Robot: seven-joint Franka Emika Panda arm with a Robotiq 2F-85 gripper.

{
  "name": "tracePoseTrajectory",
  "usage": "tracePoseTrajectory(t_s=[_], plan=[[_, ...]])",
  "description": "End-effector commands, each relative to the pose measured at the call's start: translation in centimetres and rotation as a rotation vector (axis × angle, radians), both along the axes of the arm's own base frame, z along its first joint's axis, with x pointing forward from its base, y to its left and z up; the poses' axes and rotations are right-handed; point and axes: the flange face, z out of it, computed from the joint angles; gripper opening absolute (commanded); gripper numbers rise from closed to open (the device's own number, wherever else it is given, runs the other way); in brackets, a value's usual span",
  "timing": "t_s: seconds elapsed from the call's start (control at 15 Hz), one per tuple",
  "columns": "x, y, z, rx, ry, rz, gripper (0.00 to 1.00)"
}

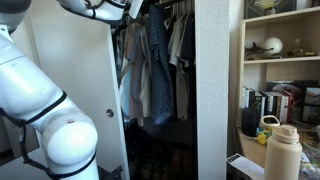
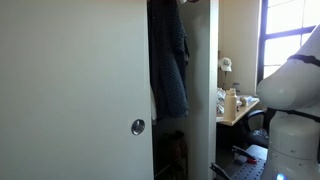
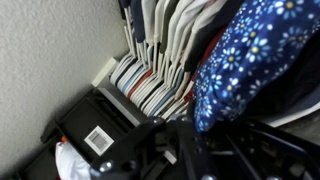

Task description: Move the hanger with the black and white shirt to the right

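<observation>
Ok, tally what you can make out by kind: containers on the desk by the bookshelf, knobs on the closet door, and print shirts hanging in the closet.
Containers: 2, a tan bottle and a white container
Knobs: 1, the door knob
Print shirts: 1, the blue and white shirt
Total: 4

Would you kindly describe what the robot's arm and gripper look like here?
The arm is glossy white in both exterior views, built of smooth, rounded segments, with black bands at several joints. The gripper appears only as black, blurred hardware along the bottom of the wrist view; no markings can be made out.
</observation>
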Motion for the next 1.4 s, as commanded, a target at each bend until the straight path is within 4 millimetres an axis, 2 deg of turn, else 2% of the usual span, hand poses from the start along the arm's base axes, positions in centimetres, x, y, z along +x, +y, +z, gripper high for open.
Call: tracePoseTrajectory(t_s=[0.0,0.4,0.73,1.07,1.33], plan=[[3.7,0.9,1.8,-0.028,-0.054,0.025,0.02],[8.6,0.9,2.4,-0.059,-0.075,0.029,0.02],[10.6,1.0,4.2,-0.074,-0.112,0.036,0.02],[11.9,0.5,2.2,-0.076,-0.067,0.001,0.02],[12.6,1.4,0.6,-0.072,-0.048,0.009,0.02]])
